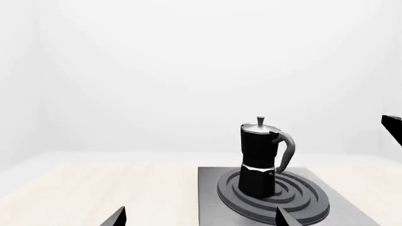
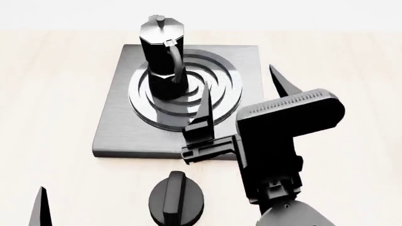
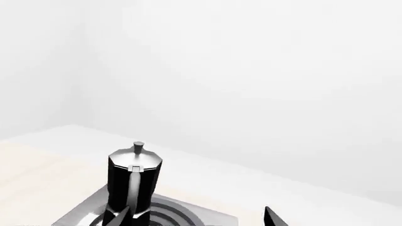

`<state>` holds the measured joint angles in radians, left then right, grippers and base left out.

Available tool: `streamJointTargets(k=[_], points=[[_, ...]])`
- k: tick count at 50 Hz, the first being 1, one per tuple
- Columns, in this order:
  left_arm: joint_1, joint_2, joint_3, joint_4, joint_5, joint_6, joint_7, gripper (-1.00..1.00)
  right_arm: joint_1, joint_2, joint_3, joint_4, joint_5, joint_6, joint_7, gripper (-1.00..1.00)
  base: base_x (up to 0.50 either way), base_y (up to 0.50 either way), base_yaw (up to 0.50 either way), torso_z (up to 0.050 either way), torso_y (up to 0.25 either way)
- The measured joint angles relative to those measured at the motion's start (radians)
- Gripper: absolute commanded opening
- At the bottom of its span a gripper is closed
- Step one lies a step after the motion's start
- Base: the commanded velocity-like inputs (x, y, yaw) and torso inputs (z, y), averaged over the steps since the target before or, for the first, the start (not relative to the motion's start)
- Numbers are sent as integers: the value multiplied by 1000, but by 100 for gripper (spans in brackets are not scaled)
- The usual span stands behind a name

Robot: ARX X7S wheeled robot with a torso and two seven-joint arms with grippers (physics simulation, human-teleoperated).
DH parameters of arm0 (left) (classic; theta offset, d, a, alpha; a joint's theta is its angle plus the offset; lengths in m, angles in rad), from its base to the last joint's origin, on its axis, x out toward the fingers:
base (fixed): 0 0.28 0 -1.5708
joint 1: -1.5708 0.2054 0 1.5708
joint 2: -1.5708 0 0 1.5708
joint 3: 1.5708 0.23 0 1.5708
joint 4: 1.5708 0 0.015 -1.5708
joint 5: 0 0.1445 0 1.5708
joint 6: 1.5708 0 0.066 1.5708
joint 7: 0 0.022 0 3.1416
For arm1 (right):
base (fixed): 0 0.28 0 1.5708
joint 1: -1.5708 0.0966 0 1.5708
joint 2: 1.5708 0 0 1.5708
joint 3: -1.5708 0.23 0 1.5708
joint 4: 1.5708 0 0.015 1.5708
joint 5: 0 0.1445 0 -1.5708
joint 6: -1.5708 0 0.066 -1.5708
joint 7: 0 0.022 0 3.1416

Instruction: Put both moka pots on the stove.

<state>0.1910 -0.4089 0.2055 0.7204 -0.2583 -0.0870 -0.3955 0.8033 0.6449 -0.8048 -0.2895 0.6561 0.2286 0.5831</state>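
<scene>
One moka pot (image 2: 162, 61), glossy black with a silvery lid, stands upright on the ring burner of the grey stove (image 2: 119, 127). The other moka pot is out of view. My right gripper (image 2: 238, 76) hovers open over the stove's right half, just right of the pot, holding nothing. Its wrist view has the moka pot (image 3: 132, 183) just past one of the fingertips (image 3: 122, 215). My left gripper (image 1: 202, 217) is open and empty. It hangs short of the stove (image 1: 210, 197) at its near left side, facing the moka pot (image 1: 259, 160).
A low black round dial knob (image 2: 176, 200) sits on the pale wooden table (image 2: 50, 94) just in front of the stove. A white wall rises behind the table. A black part (image 1: 392, 127) pokes into the left wrist view's edge.
</scene>
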Motion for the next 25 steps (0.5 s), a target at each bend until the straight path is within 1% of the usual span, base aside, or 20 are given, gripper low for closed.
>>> streamJointTargets(k=[5,12,19,25], points=[[3,-3,0,9,-2,-3,-3,100,-48,99,44,-100,31,-3,68,100,0,0,0,0,0],[6,-7,-2,20,-6,-4,-6,100,-122,240,108,-179,73,-26,142,100,0,0,0,0,0],[7,-10,1,25,-6,-5,-8,100,-206,379,172,-209,124,-74,193,100,0,0,0,0,0],[6,-12,1,28,-7,-6,-10,100,-266,473,215,-193,173,-117,209,100,0,0,0,0,0]])
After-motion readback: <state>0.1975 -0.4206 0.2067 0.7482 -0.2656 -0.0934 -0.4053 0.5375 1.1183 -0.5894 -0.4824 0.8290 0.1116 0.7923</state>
